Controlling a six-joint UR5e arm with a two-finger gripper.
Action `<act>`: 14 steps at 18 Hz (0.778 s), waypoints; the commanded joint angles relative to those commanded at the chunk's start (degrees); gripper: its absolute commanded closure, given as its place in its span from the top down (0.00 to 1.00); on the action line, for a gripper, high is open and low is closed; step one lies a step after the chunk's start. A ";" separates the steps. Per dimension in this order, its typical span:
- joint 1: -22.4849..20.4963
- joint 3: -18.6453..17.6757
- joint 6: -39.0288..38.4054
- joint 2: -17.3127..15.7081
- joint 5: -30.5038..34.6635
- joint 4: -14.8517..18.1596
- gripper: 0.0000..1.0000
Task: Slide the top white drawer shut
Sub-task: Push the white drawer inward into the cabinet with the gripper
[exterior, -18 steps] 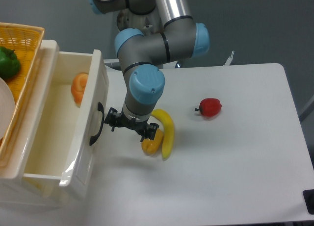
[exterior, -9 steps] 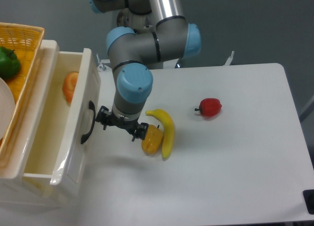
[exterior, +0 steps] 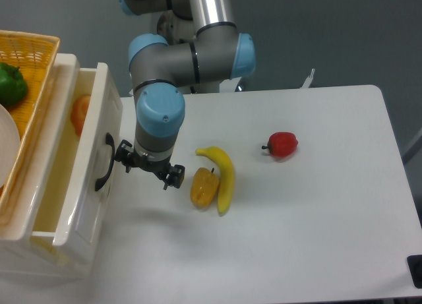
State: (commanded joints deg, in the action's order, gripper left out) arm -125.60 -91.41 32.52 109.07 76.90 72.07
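partly open top white drawer (exterior: 82, 179), tool (exterior: 146, 167) beside its handle, finger spread unclear

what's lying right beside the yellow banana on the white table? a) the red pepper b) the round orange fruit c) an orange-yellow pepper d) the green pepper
c: the orange-yellow pepper lies against the left side of the curved yellow banana on the white table, while the red pepper sits apart to the right.
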 joint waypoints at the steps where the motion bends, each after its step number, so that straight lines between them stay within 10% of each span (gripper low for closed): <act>1: 0.09 0.00 0.00 0.00 0.00 -0.09 1.00; 14: 2.64 0.09 -0.09 -0.09 2.20 0.00 1.00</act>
State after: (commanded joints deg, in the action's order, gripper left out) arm -122.96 -91.32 32.43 108.99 79.10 72.07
